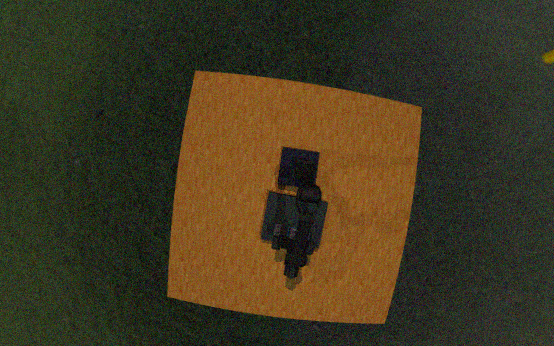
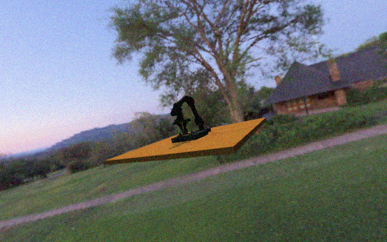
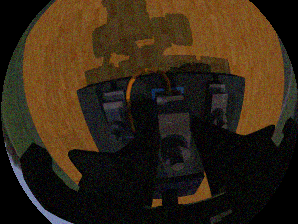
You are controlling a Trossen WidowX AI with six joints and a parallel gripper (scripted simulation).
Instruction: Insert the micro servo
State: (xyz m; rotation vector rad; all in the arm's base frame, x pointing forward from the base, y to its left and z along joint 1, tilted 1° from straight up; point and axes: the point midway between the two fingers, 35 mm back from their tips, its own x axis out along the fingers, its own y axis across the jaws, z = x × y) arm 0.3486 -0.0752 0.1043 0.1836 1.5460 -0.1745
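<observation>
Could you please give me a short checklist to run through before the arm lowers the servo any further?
1. Grip: ok. The gripper is shut on the micro servo.
2. Gripper over the deck: ok in the top view; the arm reaches across it.
3. Servo lined up with the marked pocket: cannot tell; the wrist view is dark and the fingers hide the pocket.
4. Output shaft pointing up: cannot tell.
5. Orange cable toward the side notch: cannot tell; it arcs over the deck, the notch is not distinguishable.
6. Deck square on the orange board: ok, it lies flat.
</observation>
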